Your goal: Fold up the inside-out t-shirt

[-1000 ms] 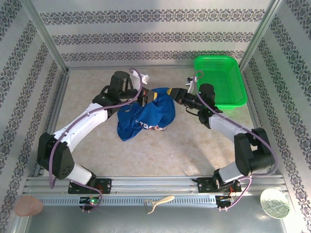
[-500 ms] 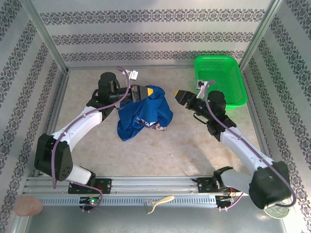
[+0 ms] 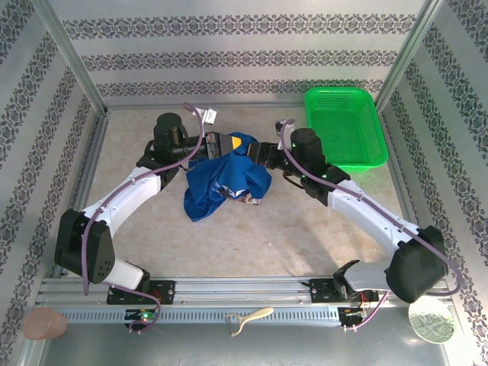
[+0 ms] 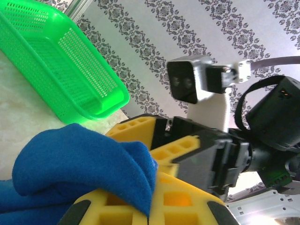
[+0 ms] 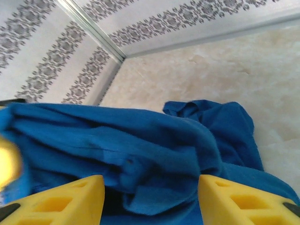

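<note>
Upper centre of frame, on the beige surface [image 3: 252, 236]: crumpled royal-blue cloth t-shirt [image 3: 225, 183]. Left claw [image 3: 239, 143] clamped on its top edge; right claw [image 3: 259, 152] open astride a fold, contact unclear.

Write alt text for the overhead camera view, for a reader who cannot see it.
A crumpled blue t-shirt lies on a beige table, with the left gripper pinching its far edge and the right gripper, open, at that same edge from the right. A green basket sits at the far right corner.
</note>
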Robot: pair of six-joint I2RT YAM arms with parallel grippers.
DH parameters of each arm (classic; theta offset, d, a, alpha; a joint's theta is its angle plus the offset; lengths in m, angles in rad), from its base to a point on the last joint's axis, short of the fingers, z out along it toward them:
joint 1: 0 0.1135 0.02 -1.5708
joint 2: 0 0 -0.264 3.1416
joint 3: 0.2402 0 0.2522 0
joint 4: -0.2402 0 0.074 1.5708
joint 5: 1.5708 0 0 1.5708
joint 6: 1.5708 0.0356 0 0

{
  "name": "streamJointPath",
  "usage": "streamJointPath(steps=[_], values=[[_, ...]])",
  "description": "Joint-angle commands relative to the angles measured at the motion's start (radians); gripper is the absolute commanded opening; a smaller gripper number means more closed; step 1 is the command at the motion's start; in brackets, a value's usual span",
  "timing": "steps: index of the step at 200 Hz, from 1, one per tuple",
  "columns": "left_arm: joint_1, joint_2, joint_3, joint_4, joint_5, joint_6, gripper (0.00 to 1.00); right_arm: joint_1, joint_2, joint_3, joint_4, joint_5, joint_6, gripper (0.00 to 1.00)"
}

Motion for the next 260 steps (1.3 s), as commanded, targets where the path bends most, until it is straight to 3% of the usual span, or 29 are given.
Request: streamJointPath(steps=[1, 21, 32, 48, 65, 90, 106, 112, 125, 146, 182, 221, 260], values=[[0.004, -0.020, -0.010, 0.064, 0.019, 0.000, 0.00, 0.006, 0.033, 0.054, -0.031, 0.023, -0.023, 0.51], [0.004, -0.015, -0.011, 0.070, 0.018, -0.004, 0.00, 0.011, 0.058, 0.060, -0.027, 0.010, -0.015, 0.46], [0.004, -0.013, -0.012, 0.073, 0.018, -0.006, 0.00, 0.011, 0.071, 0.063, -0.027, 0.003, -0.012, 0.32], [0.004, -0.007, -0.013, 0.073, 0.011, -0.008, 0.00, 0.006, 0.074, 0.076, -0.037, -0.013, -0.013, 0.00], [0.008, -0.004, -0.007, 0.023, -0.027, 0.016, 0.00, -0.005, 0.048, 0.107, -0.062, -0.049, -0.016, 0.00], [0.037, -0.017, -0.018, -0.093, -0.210, 0.077, 0.00, -0.039, -0.027, 0.175, -0.106, -0.139, -0.012, 0.00], [0.062, -0.013, -0.039, -0.088, -0.249, 0.069, 0.08, -0.073, -0.074, 0.215, -0.107, -0.213, 0.013, 0.00], [0.067, -0.013, -0.045, -0.086, -0.251, 0.071, 0.13, -0.084, -0.088, 0.225, -0.100, -0.236, 0.024, 0.00], [0.069, -0.015, -0.054, -0.089, -0.252, 0.084, 0.36, -0.105, -0.103, 0.242, -0.093, -0.276, 0.045, 0.00], [0.068, -0.037, -0.095, -0.057, -0.241, 0.081, 0.54, -0.121, -0.101, 0.238, -0.071, -0.301, 0.063, 0.00], [0.042, -0.105, -0.169, -0.051, -0.238, 0.105, 0.69, -0.121, -0.080, 0.189, 0.012, -0.307, 0.117, 0.00], [-0.035, -0.131, -0.255, -0.016, -0.276, 0.145, 0.78, -0.101, -0.061, 0.171, 0.059, -0.296, 0.143, 0.00], [-0.139, -0.034, -0.223, -0.051, -0.346, 0.234, 0.80, -0.087, -0.034, 0.204, 0.064, -0.312, 0.149, 0.00]])
